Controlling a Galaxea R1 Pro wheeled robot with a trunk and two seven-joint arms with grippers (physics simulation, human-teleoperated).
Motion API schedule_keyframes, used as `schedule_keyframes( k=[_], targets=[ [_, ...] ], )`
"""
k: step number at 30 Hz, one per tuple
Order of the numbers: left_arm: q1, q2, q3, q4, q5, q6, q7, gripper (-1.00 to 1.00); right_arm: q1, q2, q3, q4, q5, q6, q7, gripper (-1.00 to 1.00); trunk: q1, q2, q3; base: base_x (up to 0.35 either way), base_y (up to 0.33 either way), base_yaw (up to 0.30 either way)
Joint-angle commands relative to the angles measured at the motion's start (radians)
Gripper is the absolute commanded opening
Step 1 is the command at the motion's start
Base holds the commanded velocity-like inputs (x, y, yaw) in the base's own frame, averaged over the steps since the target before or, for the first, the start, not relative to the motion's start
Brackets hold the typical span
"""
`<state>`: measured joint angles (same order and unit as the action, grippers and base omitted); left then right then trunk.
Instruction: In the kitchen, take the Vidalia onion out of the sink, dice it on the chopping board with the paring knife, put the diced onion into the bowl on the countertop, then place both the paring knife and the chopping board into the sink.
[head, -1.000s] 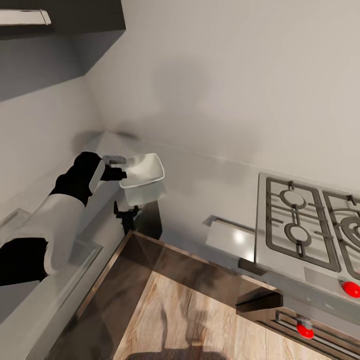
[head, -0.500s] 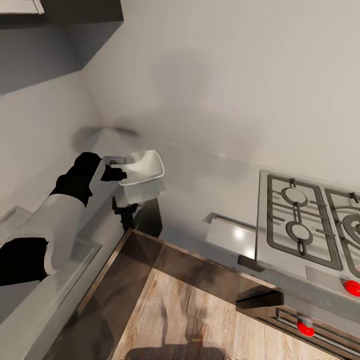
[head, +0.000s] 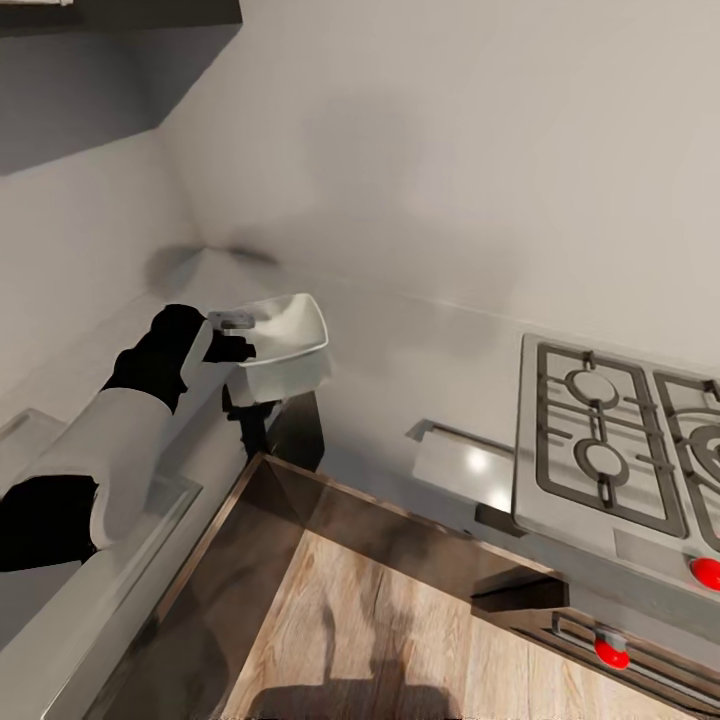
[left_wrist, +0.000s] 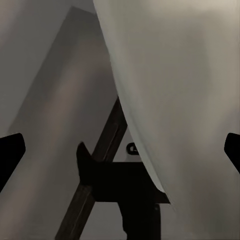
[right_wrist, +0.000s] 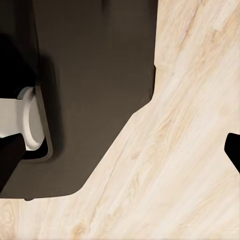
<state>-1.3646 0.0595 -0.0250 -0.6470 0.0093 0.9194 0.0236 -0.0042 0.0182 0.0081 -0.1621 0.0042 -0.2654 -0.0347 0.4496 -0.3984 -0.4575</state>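
I hold the bowl (head: 285, 348) in my left gripper (head: 240, 340), pinched by its rim at about 9 o'clock of the bowl, and it hangs in the air above the corner where the two worktops meet. Against the picture from 1 second ago, the bowl sits a touch more level and slightly further from me, while the whole scene has slid a little, so much of that is my head turning rather than the arm travelling. I judge that I am carrying the bowl toward a place on the countertop (head: 120, 560), which runs along my 9 o'clock side, pale grey. The bowl is white, square with rounded corners, shallow and smooth-walled; in the left wrist view its pale wall (left_wrist: 175, 85) curves close before the lens. At my 3 o'clock lies the gas hob (head: 620, 450), steel-grey with dark grates and red knobs. The floor (head: 400, 640) is pale wood grain, as the right wrist view also shows. Of my right pincer I cannot tell whether it is spread or pressed together.
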Motion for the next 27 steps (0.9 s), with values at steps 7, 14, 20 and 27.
schedule_keyframes(
  k=[7, 14, 20, 27],
  targets=[
    [-0.001, 0.0, -0.003, -0.001, 0.001, 0.004, 0.002, 1.0, 0.0, 0.0, 0.001, 0.0, 0.0, -0.003, -0.004, 1.0, 0.0, -0.002, -0.011, 0.0, 0.0, 0.0],
    [-0.001, 0.0, -0.002, -0.003, 0.001, 0.004, 0.002, 1.0, 0.0, 0.0, 0.001, 0.001, 0.0, -0.003, -0.004, 1.0, 0.0, -0.002, -0.021, 0.0, 0.0, 0.0],
    [-0.001, 0.0, -0.002, -0.009, -0.001, 0.005, 0.003, 1.0, 0.0, 0.0, 0.001, 0.0, 0.0, -0.003, -0.004, 1.0, 0.0, -0.002, -0.029, 0.0, 0.0, 0.0],
    [-0.001, 0.0, -0.001, -0.028, -0.002, 0.008, 0.004, -1.0, 0.0, 0.0, 0.001, 0.0, 0.0, -0.003, -0.004, 1.0, 0.0, -0.002, -0.038, 0.0, 0.0, 0.0]
  ],
)
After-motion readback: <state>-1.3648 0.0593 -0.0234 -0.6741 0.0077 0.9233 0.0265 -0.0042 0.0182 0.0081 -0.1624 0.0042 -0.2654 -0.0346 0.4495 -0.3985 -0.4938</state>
